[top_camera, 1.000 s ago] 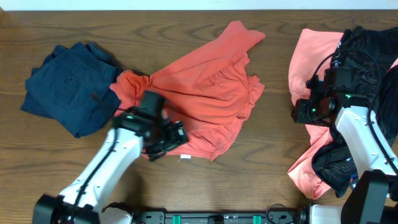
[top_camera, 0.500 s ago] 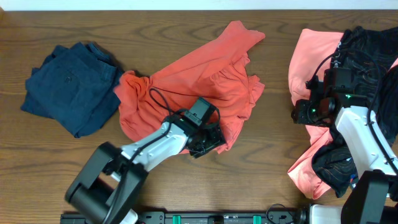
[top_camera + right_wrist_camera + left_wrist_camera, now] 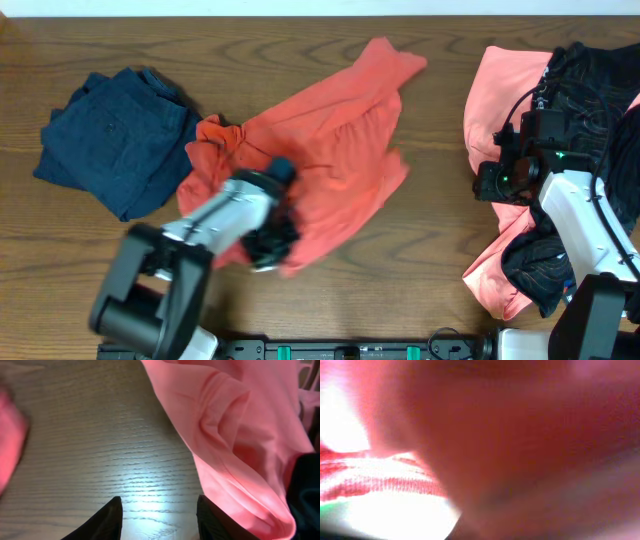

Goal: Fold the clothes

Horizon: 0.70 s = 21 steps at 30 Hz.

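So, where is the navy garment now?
In the overhead view, the navy garment lies on the left of the table, beside the orange-red T-shirt.

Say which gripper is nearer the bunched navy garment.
Left. The left gripper grips the orange-red shirt beside the navy garment; the right gripper hovers far off, by the pink shirt.

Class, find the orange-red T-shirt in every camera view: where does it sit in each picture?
Overhead: the orange-red T-shirt lies crumpled at centre.
Left wrist: it fills the frame, blurred.
Right wrist: probably the blurred red patch at the left edge.
Shared landmark: the brown wooden table, in overhead and right wrist only.
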Tool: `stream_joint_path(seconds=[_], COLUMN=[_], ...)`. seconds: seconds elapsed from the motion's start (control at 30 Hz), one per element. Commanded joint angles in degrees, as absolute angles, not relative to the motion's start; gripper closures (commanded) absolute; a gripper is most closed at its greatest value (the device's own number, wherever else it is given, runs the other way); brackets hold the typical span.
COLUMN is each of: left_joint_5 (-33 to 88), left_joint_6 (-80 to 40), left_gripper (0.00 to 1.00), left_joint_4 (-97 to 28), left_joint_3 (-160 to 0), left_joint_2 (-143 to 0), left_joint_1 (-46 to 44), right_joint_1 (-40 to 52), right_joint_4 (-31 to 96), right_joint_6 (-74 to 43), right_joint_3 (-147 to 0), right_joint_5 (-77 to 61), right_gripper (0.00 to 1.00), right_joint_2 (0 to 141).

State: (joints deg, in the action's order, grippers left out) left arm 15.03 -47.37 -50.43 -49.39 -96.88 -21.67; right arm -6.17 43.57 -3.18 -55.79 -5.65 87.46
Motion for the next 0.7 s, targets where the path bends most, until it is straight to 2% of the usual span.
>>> stream_joint_path(seconds=[0.0,0.07,0.13,0.17,0.2,0.23,0.27,0.37,0.47,0.67], left_joint_5=[-9.5,-15.1,-15.2,-13.1,-9.7,-6.3,-2.2,8.7,16.3,18.2], left_joint_6=[-37.0,-36.4,-36.4,-36.4,-35.9,-35.1,-34.0,-33.2,-33.0,-40.8], left_gripper=[0.94,0.94,0.93,0.83,0.64,0.49,0.41,0.36,0.35,0.35], left_joint_4=[-55.2,-57.1,-57.6,-57.6,-57.6,-57.6,-58.1,-60.9,-62.1,-58.8], left_joint_3=[-49.6,-51.3,-52.8,-53.4,-53.7,-53.7,-53.7,-53.7,-53.2,-50.7], left_joint_2=[-92.8,-90.1,-87.9,-86.9,-86.1,-85.4,-84.8,-83.8,-83.5,-83.5], left_joint_1=[-10.7,-3.4,3.2,6.0,8.4,10.0,11.3,11.6,8.1,-4.6], right_joint_1=[-6.1,-6.1,-6.1,-6.1,-6.1,-6.1,-6.1,-6.1,-6.1,-6.1], right_joint_4=[43.6,43.6,43.6,43.7,43.7,43.7,43.7,43.7,43.7,43.8], right_joint_6=[-3.2,-3.2,-3.4,-3.4,-3.6,-3.6,-3.6,-3.6,-3.7,-3.7], right_joint_3=[-56.6,-56.6,-56.6,-56.6,-56.6,-56.6,-56.6,-56.6,-56.6,-56.6], right_joint_5=[-4.1,-4.1,-4.1,-4.1,-4.1,-4.1,-4.1,-4.1,-4.1,-4.1], right_gripper=[0.54,0.54,0.54,0.54,0.54,0.54,0.54,0.54,0.53,0.53], right_joint_2=[87.0,87.0,87.0,87.0,87.0,87.0,87.0,87.0,87.0,87.0])
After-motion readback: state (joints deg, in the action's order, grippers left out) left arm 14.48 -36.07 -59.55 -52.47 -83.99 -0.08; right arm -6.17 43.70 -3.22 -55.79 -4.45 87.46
